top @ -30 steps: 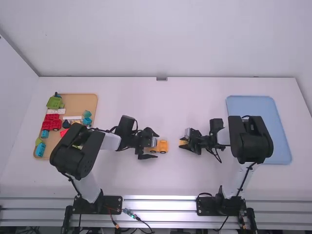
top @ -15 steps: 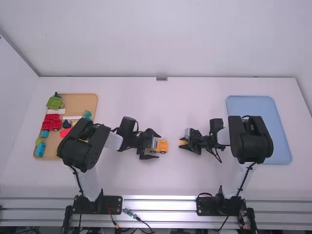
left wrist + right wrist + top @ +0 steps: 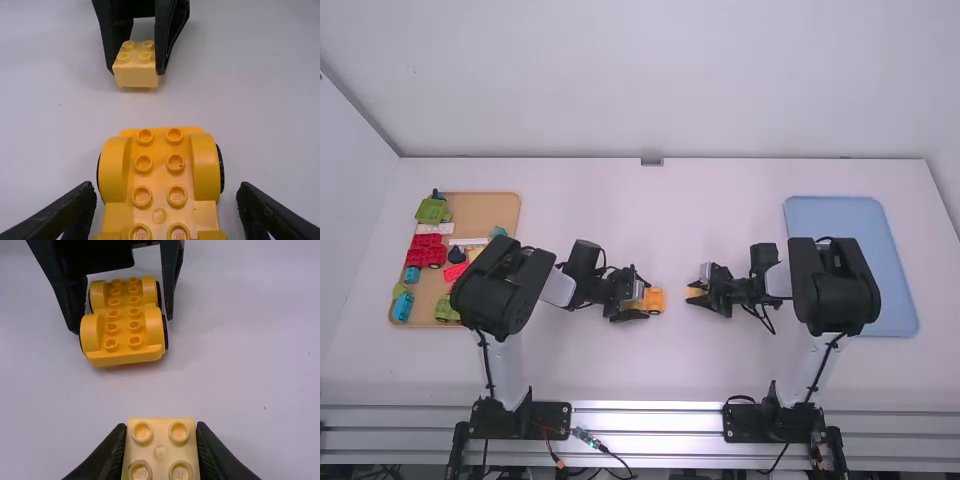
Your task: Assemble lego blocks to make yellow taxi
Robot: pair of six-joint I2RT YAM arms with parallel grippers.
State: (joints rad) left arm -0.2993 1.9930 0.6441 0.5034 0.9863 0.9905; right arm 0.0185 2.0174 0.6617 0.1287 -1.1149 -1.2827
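Yellow wheeled brick base lies between the left gripper's parted fingers, gaps either side, its long axis pointing lengthwise out between them toward the right gripper, clamped on a pale yellow studded block.

High view looks forward-down; wrist views (close-up) share tabletop

The chassis lies between left tray and right mat.
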